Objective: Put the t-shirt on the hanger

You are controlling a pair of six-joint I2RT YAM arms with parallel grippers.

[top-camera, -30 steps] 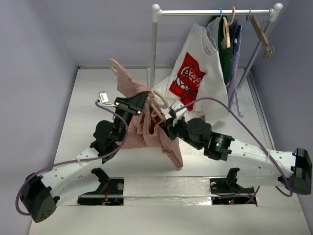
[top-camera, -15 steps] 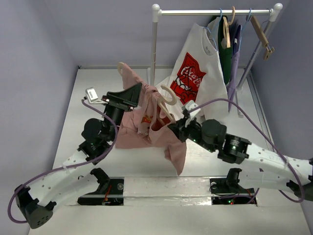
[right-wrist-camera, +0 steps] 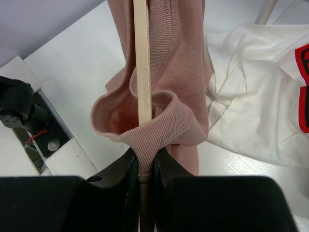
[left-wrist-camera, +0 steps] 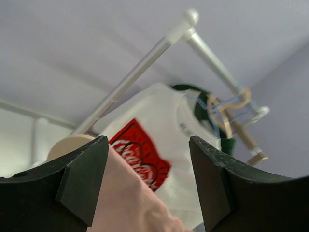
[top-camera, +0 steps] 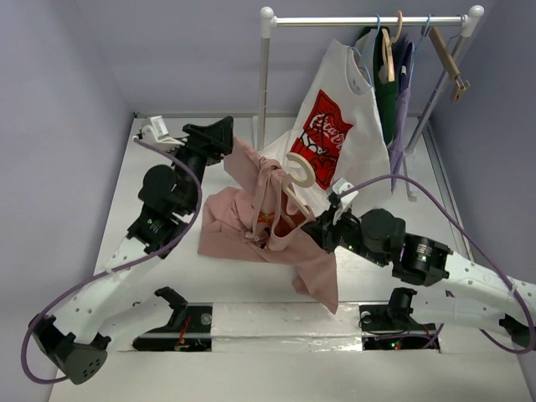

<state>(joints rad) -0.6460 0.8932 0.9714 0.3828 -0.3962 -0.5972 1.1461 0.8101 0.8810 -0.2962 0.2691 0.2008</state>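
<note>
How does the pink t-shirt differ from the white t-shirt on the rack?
The pink t-shirt is bunched and held by its collar in the right gripper. The white t-shirt hangs spread out from the rack. The pink one shows only a small orange print, while the white one shows a large red logo. Both are printed t-shirts.

My overhead looks down from behind; left wrist tilts upward, right wrist downward; all catch the t-shirt [top-camera: 228,228].
</note>
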